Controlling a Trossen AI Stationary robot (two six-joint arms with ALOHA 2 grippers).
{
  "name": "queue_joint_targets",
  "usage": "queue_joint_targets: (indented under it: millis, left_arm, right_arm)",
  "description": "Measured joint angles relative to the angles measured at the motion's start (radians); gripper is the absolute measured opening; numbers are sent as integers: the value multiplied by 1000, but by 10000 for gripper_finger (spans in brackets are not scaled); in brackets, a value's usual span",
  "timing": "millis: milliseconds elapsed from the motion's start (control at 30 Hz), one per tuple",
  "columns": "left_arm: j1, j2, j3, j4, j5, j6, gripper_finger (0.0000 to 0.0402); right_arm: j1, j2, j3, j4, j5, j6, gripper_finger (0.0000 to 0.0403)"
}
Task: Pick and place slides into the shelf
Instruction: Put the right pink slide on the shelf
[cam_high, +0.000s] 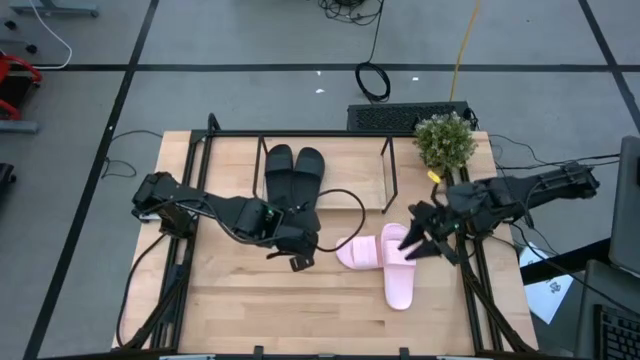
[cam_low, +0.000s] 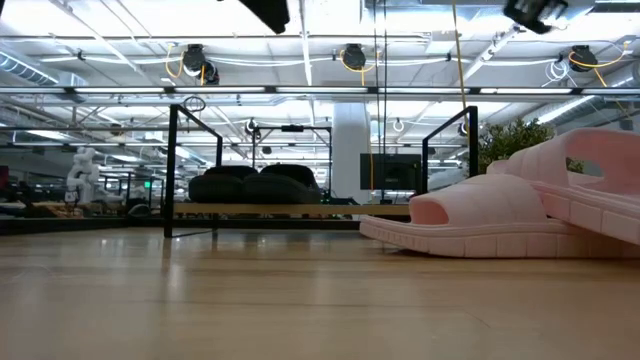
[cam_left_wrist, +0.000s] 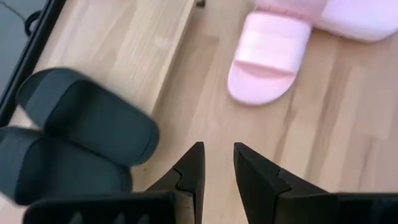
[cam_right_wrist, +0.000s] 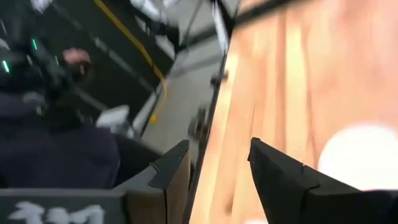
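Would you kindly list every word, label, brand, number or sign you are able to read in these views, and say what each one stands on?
No text can be read with confidence.
White marks on the right arm's dark tool body: blurred and cut off, unreadable.
White paper sheet with dark print on the floor beside the light wooden table: too small to read.
Matte black slides and pale pink slides: no brand or label visible.
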Motion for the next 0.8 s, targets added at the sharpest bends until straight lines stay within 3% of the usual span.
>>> queue_joint_targets:
  millis: [300,500,800]
  left_arm:
    - [1,0,0,25,-6,0,83]
    - [2,0,0,25,-33,-28,83]
    - [10,0,0,25,-47,-29,83]
  right_arm:
    - [226,10,0,-163,97,105,157]
    - [373,83,0,-269,184,177,146]
    - [476,230,0,-298,188,244,121]
